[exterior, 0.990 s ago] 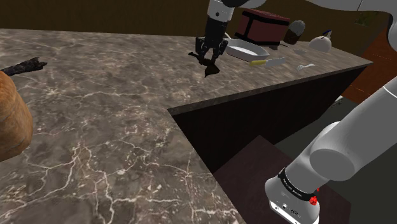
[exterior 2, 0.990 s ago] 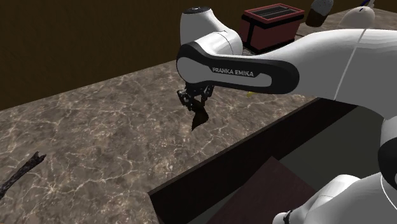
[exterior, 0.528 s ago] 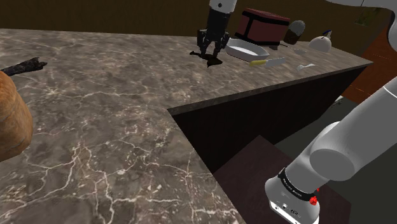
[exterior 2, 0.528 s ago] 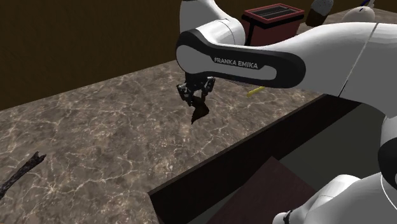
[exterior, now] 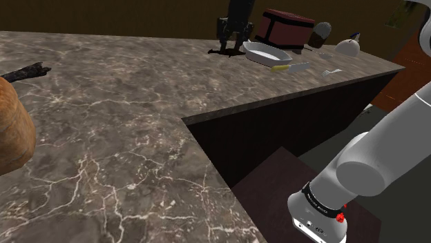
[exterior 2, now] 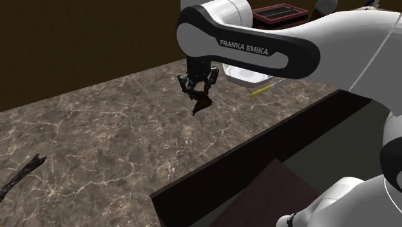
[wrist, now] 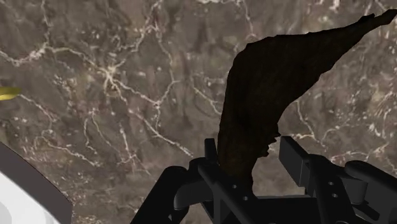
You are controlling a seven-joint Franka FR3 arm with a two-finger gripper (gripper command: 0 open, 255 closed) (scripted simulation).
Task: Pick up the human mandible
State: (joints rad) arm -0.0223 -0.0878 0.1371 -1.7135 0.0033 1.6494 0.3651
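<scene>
Your gripper (wrist: 251, 159) is pinching the dark mandible (wrist: 267, 89) by one end, its curved length angling off to one side beyond the fingertips, seemingly clear above the marble counter (exterior 2: 96, 142).

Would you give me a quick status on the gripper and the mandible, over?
Gripper shut on mandible, jaws clasping one end. It hangs dark above marble counter. White dish nearby, not touching.
</scene>
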